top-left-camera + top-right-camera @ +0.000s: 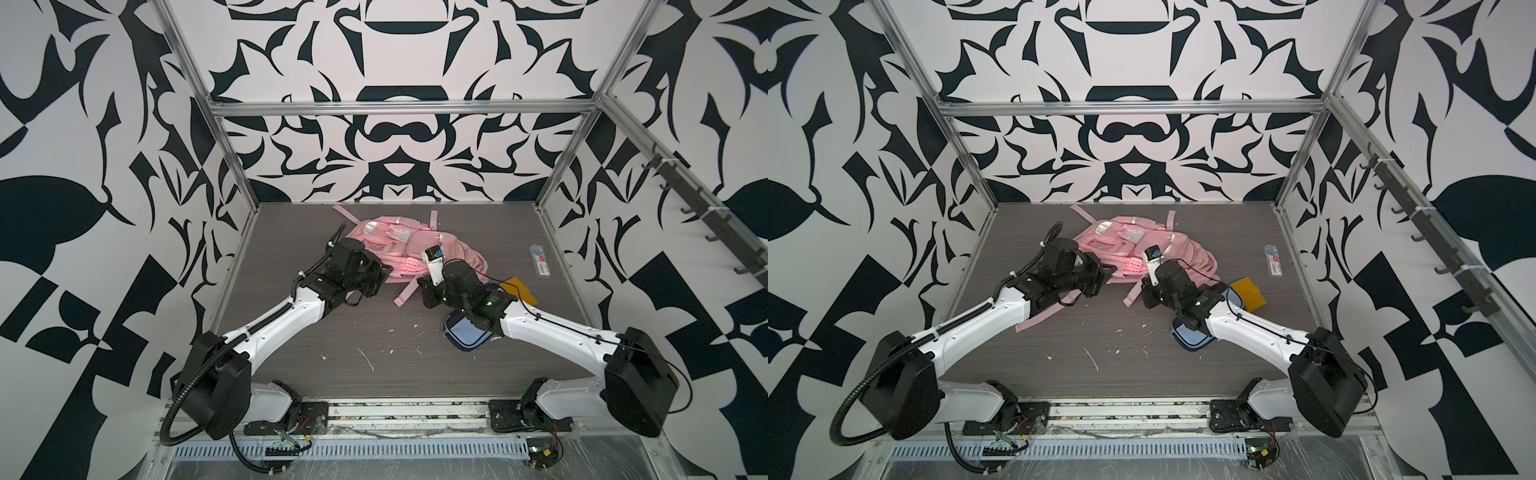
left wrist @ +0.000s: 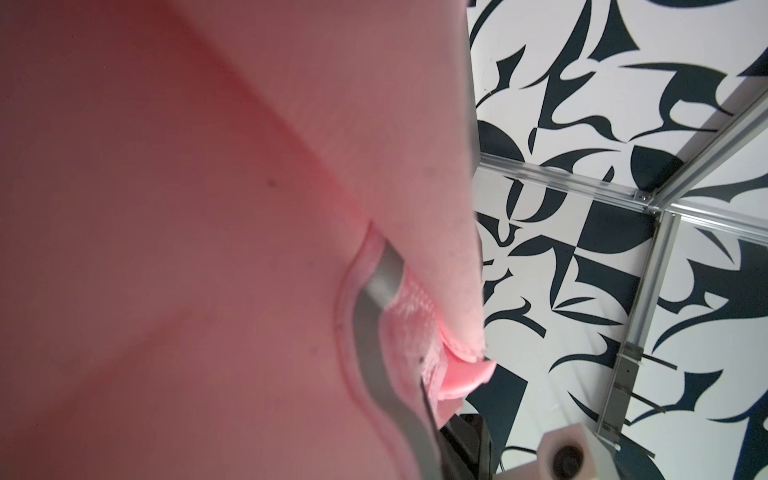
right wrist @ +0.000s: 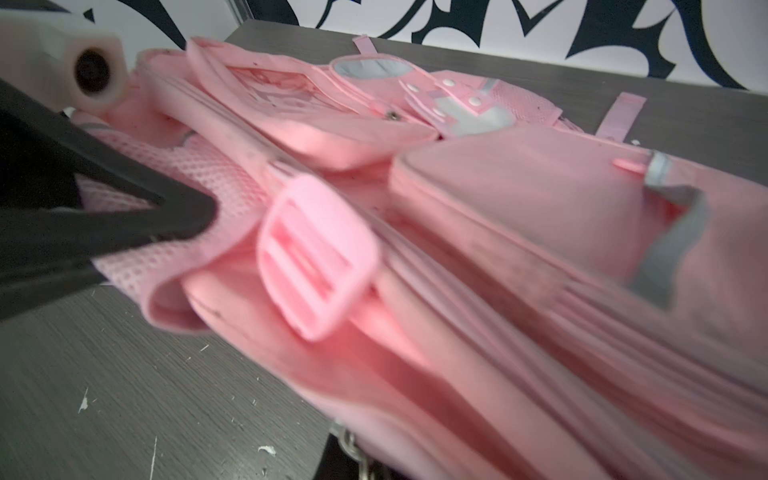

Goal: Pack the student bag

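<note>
The bag (image 1: 399,245) lies mid-back on the table (image 1: 374,345), left gripper (image 1: 384,273) clamped on its side fabric, right gripper (image 1: 423,286) closed on its near edge, so pulling apart may slip the thin fabric free.

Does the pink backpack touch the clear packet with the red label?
Apart. Both top views show bare table between the student bag and the clear packet.

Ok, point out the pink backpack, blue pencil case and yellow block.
pink backpack (image 1: 399,253): in a top view, front pocket.
blue pencil case (image 1: 461,332): in a top view, light-blue panel.
yellow block (image 1: 521,291): in a top view, upper face.
</note>
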`<state>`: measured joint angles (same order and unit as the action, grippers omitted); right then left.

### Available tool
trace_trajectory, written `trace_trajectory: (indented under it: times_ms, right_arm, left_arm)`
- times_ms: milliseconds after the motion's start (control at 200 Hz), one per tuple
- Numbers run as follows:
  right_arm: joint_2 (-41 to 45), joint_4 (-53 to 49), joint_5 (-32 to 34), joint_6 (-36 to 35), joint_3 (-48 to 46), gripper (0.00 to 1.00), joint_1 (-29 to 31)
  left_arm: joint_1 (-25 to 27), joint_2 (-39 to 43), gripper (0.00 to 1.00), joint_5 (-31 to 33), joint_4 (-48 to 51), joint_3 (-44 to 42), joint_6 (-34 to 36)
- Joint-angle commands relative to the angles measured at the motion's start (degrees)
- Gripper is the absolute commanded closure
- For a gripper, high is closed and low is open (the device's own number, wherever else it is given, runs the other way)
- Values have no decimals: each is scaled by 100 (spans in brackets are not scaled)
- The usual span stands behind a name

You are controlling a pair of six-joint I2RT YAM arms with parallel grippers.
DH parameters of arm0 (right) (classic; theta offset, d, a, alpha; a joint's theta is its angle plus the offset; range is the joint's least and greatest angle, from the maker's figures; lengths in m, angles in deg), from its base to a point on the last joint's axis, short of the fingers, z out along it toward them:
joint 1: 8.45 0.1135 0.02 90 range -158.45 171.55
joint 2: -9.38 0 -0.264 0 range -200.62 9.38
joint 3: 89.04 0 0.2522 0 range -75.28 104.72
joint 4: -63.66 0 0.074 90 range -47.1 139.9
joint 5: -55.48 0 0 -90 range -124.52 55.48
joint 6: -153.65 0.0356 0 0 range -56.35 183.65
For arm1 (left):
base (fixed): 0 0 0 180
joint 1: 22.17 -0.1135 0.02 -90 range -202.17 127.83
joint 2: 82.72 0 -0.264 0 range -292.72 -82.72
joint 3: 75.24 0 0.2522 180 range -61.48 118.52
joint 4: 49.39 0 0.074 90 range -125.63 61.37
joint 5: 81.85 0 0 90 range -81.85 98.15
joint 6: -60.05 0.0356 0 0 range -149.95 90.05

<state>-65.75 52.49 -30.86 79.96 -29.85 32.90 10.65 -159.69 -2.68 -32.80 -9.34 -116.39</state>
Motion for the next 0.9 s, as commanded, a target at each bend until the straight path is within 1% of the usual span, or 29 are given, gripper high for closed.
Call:
trace_trajectory:
  times_ms: [0, 220, 235, 275, 425, 465, 570, 600, 680, 700, 740, 785, 800, 815, 840, 865, 895]
  right_arm:
    - [388, 24, 400, 219, -101, 100, -296]
    - [659, -258, 291, 334, -294, 100, -637]
    - [672, -270, 272, 337, -304, 100, -666]
    - [701, -324, 237, 347, -315, 100, -704]
    - [769, -438, 171, 277, -402, 100, -791]
    - [756, -445, 145, 239, -430, 100, -804]
    - [619, -457, -41, 92, -418, 100, -825]
    - [534, -491, -144, 4, -380, 100, -816]
    - [193, -738, -466, -336, -110, 100, -775]
    - [91, -768, -540, -425, -25, 100, -726]
    - [-69, -827, -682, -581, 122, 100, -605]
    - [-222, -862, -802, -732, 321, 100, -451]
    - [-279, -882, -838, -773, 376, 100, -393]
    - [-322, -896, -863, -805, 447, 100, -345]
    - [-417, -926, -900, -847, 551, 100, -258]
    - [-511, -938, -931, -876, 650, 100, -185]
    - [-611, -944, -960, -893, 756, 100, -91]
  left_arm:
    - [-449, 325, 100, 572, 140, -105, 217]
    - [-1122, 350, 100, 666, 78, -550, 428]
    - [-1184, 511, 100, 662, 84, -587, 454]
    - [-1359, 566, 100, 650, 87, -667, 526]
    - [-2040, 644, 100, 418, 122, -850, 953]
    - [-2207, 595, 100, 254, 38, -886, 1102]
    - [-2529, 437, 100, -155, -205, -934, 1669]
    - [-2574, 204, 100, -226, -196, -890, 1934]
    - [-2583, -101, 100, -459, 302, -511, 2906]
    - [-2586, -192, 100, -490, 587, -368, 3143]
    - [-2551, -335, 81, -575, 1087, -103, 3591]
    - [-2481, -364, 54, -653, 1371, 5, 3873]
    - [-2451, -330, 46, -668, 1443, 6, 3936]
    - [-2431, -283, 35, -681, 1500, 0, 3981]
    - [-2392, -190, 21, -684, 1581, -48, 4041]
    - [-2362, -80, 9, -704, 1660, -106, 4086]
    - [-2351, 68, 2, -730, 1768, -187, 4120]
